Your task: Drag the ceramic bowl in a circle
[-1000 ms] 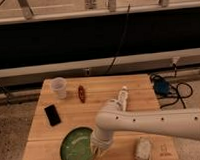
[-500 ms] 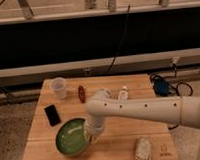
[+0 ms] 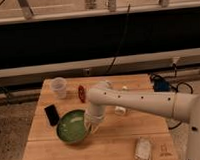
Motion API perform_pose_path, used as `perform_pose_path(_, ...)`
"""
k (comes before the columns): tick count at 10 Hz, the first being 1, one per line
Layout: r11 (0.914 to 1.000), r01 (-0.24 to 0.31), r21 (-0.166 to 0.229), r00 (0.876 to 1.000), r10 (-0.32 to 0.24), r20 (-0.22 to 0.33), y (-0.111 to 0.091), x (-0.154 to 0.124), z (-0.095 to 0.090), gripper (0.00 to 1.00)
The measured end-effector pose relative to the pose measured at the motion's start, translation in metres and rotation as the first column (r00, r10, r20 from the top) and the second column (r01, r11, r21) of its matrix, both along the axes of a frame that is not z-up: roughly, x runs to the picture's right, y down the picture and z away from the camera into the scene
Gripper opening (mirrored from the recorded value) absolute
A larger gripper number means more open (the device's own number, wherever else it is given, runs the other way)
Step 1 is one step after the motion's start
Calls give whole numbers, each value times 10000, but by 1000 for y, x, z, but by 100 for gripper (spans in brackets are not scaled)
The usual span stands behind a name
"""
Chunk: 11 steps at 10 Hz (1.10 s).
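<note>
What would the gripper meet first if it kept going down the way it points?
The gripper points down at the ceramic bowl's right rim and already grips it, so the held bowl would likely meet the wooden table first.

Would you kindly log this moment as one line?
gripper: at right rim of glossy green ceramic bowl | wooden table | drag underway
</note>
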<state>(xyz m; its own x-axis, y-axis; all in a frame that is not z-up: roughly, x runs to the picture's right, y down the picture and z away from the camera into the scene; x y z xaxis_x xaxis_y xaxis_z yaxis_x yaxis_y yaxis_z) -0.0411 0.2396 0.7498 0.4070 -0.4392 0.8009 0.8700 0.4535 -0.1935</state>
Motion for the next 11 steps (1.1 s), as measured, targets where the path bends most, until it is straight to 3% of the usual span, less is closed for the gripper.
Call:
perform_pose_path(3, 9961, -879, -93, 9953, 875, -408, 1, 42, 3, 1)
perform_pose_path(6, 9889, -1481, -155, 9863, 1465, -757, 16, 72, -3, 1)
perform_pose_path(7, 9856, -1676, -204, 9822, 1652, -894, 28, 86, -9, 1)
perform_pose_path(11, 9772, -2124, -20, 9717, 2110, -1060, 60, 101, -37, 1)
